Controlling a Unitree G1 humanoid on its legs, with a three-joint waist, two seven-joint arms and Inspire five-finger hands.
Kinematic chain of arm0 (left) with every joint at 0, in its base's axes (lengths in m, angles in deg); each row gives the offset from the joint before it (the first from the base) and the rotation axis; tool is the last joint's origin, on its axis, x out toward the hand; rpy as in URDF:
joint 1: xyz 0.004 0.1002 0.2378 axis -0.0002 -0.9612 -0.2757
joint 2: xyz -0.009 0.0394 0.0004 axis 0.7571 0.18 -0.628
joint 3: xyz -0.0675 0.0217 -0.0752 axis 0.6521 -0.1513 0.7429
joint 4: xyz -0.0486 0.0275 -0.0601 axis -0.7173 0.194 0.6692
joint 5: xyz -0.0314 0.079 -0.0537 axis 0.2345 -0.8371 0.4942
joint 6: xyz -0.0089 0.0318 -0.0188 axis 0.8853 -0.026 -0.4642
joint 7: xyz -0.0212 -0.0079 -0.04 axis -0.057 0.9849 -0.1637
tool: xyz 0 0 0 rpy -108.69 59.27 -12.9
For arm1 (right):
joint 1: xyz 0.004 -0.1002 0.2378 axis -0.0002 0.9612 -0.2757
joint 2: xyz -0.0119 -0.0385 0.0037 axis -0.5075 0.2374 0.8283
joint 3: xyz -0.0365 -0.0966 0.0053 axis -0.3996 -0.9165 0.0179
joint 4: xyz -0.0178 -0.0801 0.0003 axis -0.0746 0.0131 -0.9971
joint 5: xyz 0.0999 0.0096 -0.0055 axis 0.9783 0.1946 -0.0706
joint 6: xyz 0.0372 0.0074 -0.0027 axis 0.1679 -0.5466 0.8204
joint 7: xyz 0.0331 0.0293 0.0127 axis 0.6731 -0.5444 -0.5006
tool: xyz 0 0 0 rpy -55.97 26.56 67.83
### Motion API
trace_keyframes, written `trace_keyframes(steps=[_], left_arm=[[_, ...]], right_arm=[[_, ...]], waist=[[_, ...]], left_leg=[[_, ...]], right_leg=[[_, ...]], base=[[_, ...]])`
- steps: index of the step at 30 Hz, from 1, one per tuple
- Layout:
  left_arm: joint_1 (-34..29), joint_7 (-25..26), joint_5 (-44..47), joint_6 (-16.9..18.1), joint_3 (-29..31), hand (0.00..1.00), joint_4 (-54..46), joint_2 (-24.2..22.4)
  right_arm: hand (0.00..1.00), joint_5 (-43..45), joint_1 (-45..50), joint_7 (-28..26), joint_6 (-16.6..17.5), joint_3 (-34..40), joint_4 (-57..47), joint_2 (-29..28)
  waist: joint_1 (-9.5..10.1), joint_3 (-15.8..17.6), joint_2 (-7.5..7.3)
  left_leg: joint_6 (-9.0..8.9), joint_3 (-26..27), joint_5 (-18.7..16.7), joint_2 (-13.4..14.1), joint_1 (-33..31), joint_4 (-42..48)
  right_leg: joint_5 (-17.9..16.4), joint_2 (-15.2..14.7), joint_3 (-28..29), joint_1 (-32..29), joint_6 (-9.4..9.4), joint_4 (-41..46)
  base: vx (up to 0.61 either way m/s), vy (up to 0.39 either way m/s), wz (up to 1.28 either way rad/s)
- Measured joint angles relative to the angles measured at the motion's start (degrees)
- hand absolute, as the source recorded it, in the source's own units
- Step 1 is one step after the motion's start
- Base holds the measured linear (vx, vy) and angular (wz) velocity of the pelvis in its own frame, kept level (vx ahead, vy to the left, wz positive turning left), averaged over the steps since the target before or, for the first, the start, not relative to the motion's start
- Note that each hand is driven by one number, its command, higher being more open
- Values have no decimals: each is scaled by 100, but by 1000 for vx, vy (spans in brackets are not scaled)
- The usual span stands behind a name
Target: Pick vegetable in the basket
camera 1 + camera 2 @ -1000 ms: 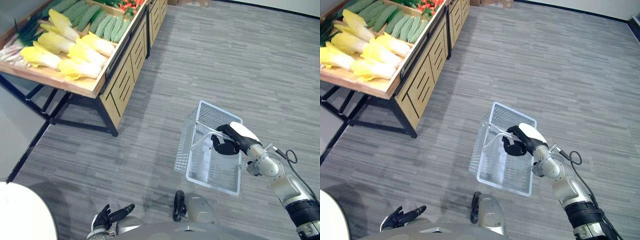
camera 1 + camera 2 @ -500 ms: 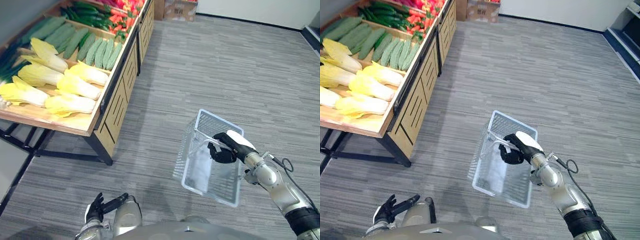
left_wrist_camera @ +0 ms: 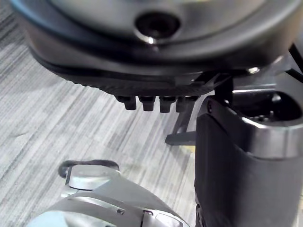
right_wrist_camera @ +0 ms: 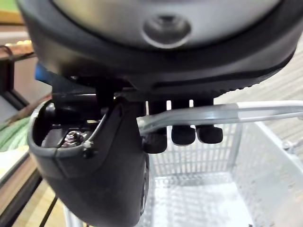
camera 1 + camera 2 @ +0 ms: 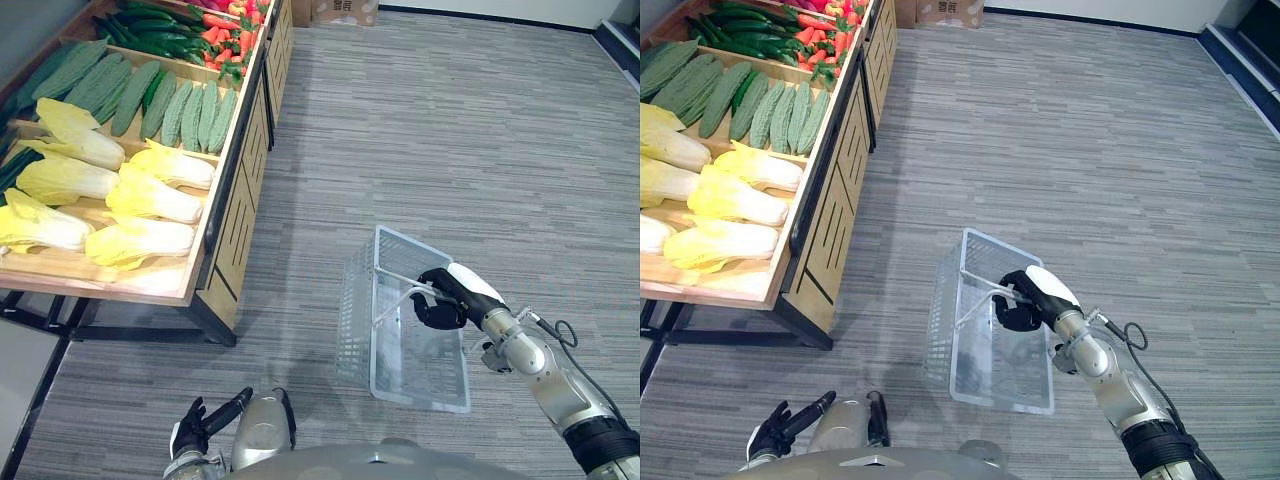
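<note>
A pale grey plastic basket [image 5: 356,308] hangs empty just above the grey floor, a little tilted. My right hand [image 5: 441,299] is shut on its handle [image 4: 227,113], with the fingers curled over the clear bar. Pale yellow cabbages [image 5: 150,196] lie on the near end of a wooden stand [image 5: 236,215] to the left. Behind them lie ridged green gourds [image 5: 186,104], then dark green and red vegetables [image 5: 224,22]. My left hand [image 5: 206,430] hangs low at the bottom left with its fingers relaxed and holds nothing.
The stand rests on a black metal frame [image 5: 150,330] and has slatted wooden side panels. Grey plank floor [image 5: 450,130] spreads wide to the right of it. A cardboard box [image 5: 342,11] sits at the far end.
The camera has swung, so the stand now fills more of the left side. The right hand has kept its hold on the basket's handle. The left hand has stayed low.
</note>
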Motion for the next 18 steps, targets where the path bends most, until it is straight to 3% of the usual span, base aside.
trace_keyframes(steps=[3,4,7,8,10,12,13,14,15,16,17,18], left_arm=[[-141,36,-10,1,-36,100,-22,60],[-146,47,-35,-2,-47,100,-26,106],[-273,64,-223,-23,-130,100,-141,213],[-305,65,-224,-33,-176,100,-149,229],[-377,69,-226,-107,-207,100,-139,303],[-369,81,-226,-114,-195,100,-139,305],[-372,77,-237,-106,-195,100,-168,291],[-397,78,-338,-94,-189,100,-183,297],[-422,77,-405,-91,-184,100,-187,300],[-464,87,-440,-92,-89,100,-197,307],[-571,61,-416,20,21,100,27,193],[-571,61,-416,20,21,100,27,193]], right_arm=[[0,-64,70,59,-117,1,75,-265],[0,-144,106,73,-160,10,79,-330],[0,-145,233,94,-224,62,117,-612],[0,-143,266,102,-224,93,116,-700],[0,-134,361,115,-224,145,104,-909],[0,-63,358,152,-216,312,90,-1097],[0,65,359,200,-217,468,88,-1192],[0,112,360,286,-217,597,85,-1246],[0,127,360,318,-217,645,81,-1251],[0,208,362,328,-220,755,67,-1217],[0,679,363,459,-374,949,516,-1095],[0,679,363,459,-374,949,516,-1095]], waist=[[6,-68,-150],[6,-59,-199],[-74,8,-227],[-84,34,-197],[-161,50,-204],[-162,73,-147],[-164,73,-125],[-140,40,-216],[-128,18,-302],[-128,-39,-425],[-18,-35,-228],[-18,-35,-228]], left_leg=[[73,-40,-35,-182,266,-256],[97,-96,-51,-212,351,-264],[256,-358,-129,-212,824,-420],[274,-409,-141,-197,933,-454],[276,-596,-146,-150,1326,-669],[268,-722,-141,-32,1457,-753],[231,-843,-120,15,1459,-805],[159,-927,-81,-72,1459,-859],[132,-988,-87,-155,1464,-871],[-67,-1138,-179,-292,1518,-886],[-248,-1615,-135,-266,1288,-1105],[-248,-1615,-135,-266,1288,-1105]], right_leg=[[27,-90,1,-405,30,1099],[155,-104,-3,-617,87,1673],[850,-81,-153,-1047,1,3112],[676,-83,-212,-1115,-112,3382],[2,-40,-679,-1265,-451,3628],[-281,213,-812,-1435,-489,2899],[-293,438,-739,-1499,-476,2005],[20,526,-711,-1481,-324,1011],[416,500,-747,-1475,-315,601],[735,395,-969,-1407,-360,226],[1473,630,-1332,-668,-333,-1560],[1473,630,-1332,-668,-333,-1560]], base=[[127,67,10],[194,69,32],[210,54,40],[242,29,52],[238,-16,55],[217,-59,45],[228,-141,50],[189,-127,50],[213,-173,54],[101,-97,34],[101,-97,26],[0,0,0]])
